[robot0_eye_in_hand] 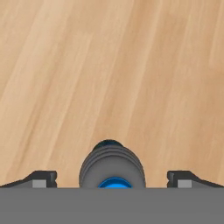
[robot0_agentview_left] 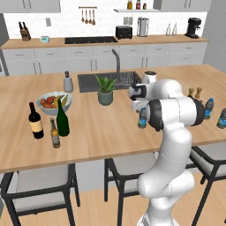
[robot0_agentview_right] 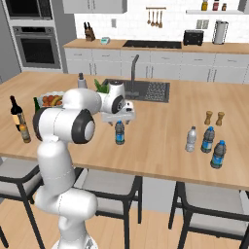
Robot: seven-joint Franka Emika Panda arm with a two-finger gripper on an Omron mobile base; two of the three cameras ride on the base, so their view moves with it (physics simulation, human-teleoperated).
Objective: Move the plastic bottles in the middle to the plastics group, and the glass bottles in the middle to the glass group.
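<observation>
- Hand view looks straight down on a blue-capped bottle (robot0_eye_in_hand: 111, 168) standing on the wooden counter (robot0_eye_in_hand: 109, 65); my claw (robot0_eye_in_hand: 111, 180) hangs over it with its two tips spread wide, one on each side of the bottle and neither touching it.
- Right base view puts that blue-label bottle (robot0_agentview_right: 119, 132) upright in the middle of the island, just under my claw (robot0_agentview_right: 120, 118), nearer the front edge than the sink (robot0_agentview_right: 146, 90).
- Far right on the island, the clear bottle (robot0_agentview_right: 191, 139) stands just beside the plastics group (robot0_agentview_right: 213, 147), near the two little shakers (robot0_agentview_right: 214, 117).
- Left base view shows the green glass bottle (robot0_agentview_left: 62, 117) upright on the left part of the island, close beside the black wine bottle (robot0_agentview_left: 35, 121) and the small brown bottle (robot0_agentview_left: 54, 133), in front of the fruit bowl (robot0_agentview_left: 53, 102).
- A potted plant (robot0_agentview_left: 105, 89) sits by the sink's near edge.
</observation>
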